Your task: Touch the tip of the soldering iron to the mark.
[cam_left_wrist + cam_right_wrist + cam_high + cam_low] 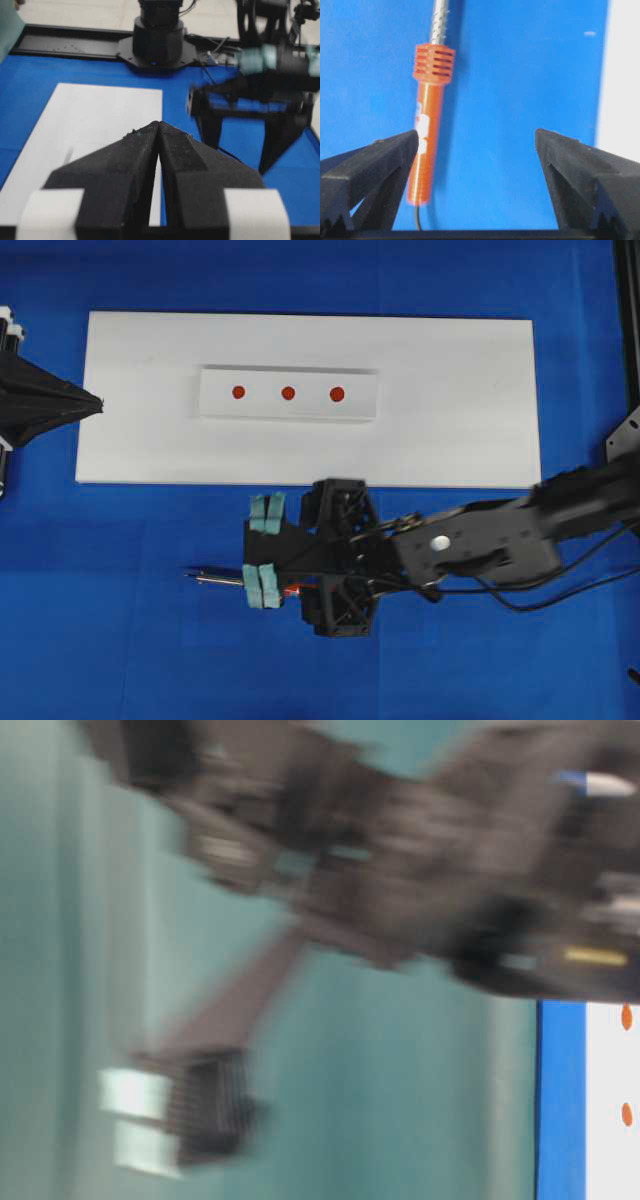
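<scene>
The slim soldering iron with orange-red ribbed handle and silver shaft (429,125) lies on the blue cloth (100,620) at lower centre of the overhead view, below the white board (450,430). Over it, the right gripper (265,550) stands spread wide, holding nothing. At left edge, the left gripper (95,403) is pressed together, empty.

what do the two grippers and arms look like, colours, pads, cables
Both arms are black. The right gripper has an open lattice-like black frame, fingers wrapped in teal pads, a round white spot on the forearm and thin black cables trailing back. In its wrist view the finger edges are toothed. The left gripper has wedge-shaped matte black fingers with white tape bands near their base.
</scene>
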